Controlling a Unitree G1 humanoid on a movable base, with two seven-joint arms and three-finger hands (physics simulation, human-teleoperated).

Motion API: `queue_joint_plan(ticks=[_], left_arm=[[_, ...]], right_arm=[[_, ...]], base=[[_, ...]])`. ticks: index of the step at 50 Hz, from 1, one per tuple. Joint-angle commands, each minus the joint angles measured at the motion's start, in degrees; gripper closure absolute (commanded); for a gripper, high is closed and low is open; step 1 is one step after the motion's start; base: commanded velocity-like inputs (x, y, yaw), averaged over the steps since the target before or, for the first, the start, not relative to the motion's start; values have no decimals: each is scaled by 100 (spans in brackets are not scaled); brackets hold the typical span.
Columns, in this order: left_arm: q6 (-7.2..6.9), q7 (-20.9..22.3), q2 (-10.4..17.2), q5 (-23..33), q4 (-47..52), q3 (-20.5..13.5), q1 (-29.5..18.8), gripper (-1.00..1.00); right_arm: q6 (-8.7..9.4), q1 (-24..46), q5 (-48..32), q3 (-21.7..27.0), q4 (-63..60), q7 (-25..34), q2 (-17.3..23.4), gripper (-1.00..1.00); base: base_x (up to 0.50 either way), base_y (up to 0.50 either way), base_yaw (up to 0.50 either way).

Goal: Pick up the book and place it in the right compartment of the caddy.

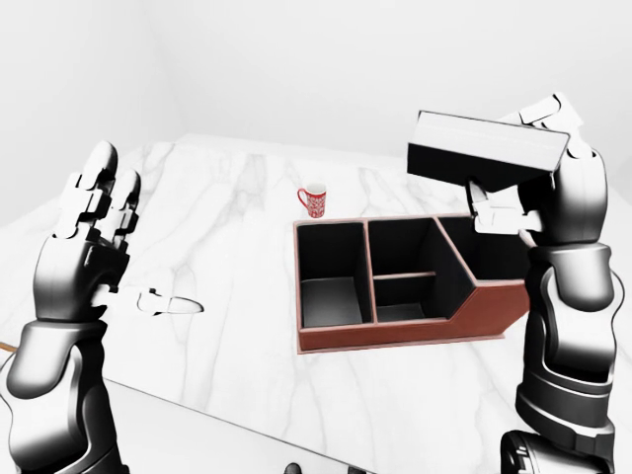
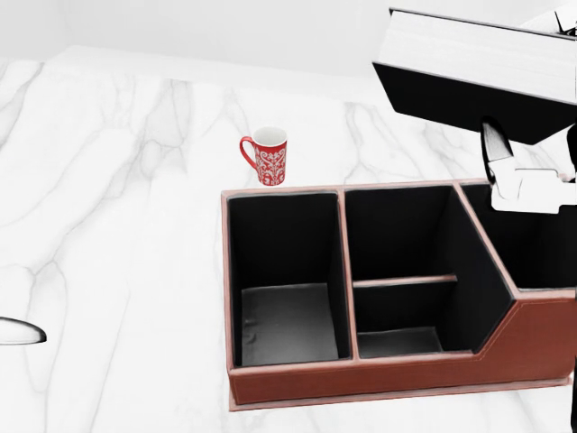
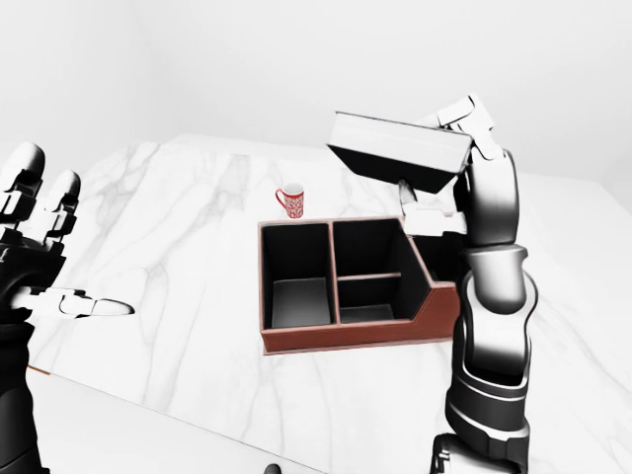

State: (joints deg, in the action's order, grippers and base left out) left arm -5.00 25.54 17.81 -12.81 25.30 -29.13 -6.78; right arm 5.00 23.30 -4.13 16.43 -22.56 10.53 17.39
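The book (image 1: pixel 488 148) is being held in the air by the right hand (image 1: pixel 523 193), whose fingers are being kept clamped around it: some over its top edge, one pressed up from beneath. It is being carried nearly flat, slightly tilted, with its pale page edges turned toward the camera, above the right compartment of the caddy (image 2: pixel 361 379) and clear of the rim. In the head view the book is being cut off by the top right corner. The brown caddy is being supported by the white marble table (image 2: pixel 117 225); a tall left compartment, a divided middle one and the sloped right one are being shown dark inside. A red patterned mug (image 2: pixel 266 155) is being seen standing just beyond the caddy's top left corner, apart from it. The left hand (image 1: pixel 99 212) is being held raised at the left, fingers spread apart, nothing gripped
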Motion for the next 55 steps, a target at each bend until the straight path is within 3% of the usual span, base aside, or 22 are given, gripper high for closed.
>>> queue_joint_plan(ticks=[1,5,19,37,44,49,55], left_arm=[[0,130,8,-43,-106,88,49,-100],[0,118,-9,-43,-77,108,54,-100],[0,115,-3,-31,-34,118,27,-100],[0,98,11,-32,-5,130,-4,-100],[0,87,27,-68,48,113,-16,-100],[0,86,43,-78,75,97,-29,-100],[0,91,22,-53,21,130,-20,-100]], right_arm=[[0,-595,701,935,135,-325,421,100],[0,-647,970,1142,384,-376,619,100],[0,-1111,1148,1386,1051,-448,647,100],[0,-1086,1079,1413,922,-379,728,100],[0,-1205,1001,1362,1169,-352,580,100],[0,-1097,1072,1423,943,-336,716,100],[0,-1264,993,1375,1236,-315,543,100]], base=[[0,0,0],[0,0,0],[0,0,0],[0,0,0],[0,0,0],[0,0,0],[0,0,0]])
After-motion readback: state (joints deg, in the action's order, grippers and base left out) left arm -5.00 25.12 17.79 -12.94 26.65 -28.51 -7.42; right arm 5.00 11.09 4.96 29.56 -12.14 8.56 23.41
